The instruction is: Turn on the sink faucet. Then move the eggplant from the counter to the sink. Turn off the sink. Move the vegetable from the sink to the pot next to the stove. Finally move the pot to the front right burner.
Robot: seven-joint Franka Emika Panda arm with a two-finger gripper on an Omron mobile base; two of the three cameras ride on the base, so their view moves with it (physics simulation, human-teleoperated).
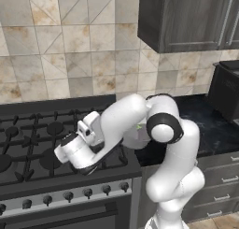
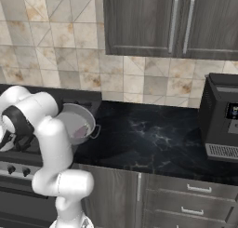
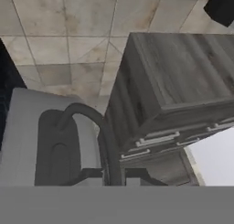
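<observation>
Held up over the border of counter and stove (image 1: 37, 144), the pot (image 2: 74, 122) holds a faint purple shape, probably the eggplant (image 2: 81, 129). To its right, open counter runs to a dark appliance (image 2: 222, 117). The gripper is closed on the pot's thin handle (image 3: 98, 127). Cabinets (image 2: 158, 22) hang overhead.

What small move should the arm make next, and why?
Probably ease the pot leftward toward the front right burner: the eggplant already lies in it, the pot is held up, already partly over the stove, and the shut gripper is at its handle.
</observation>
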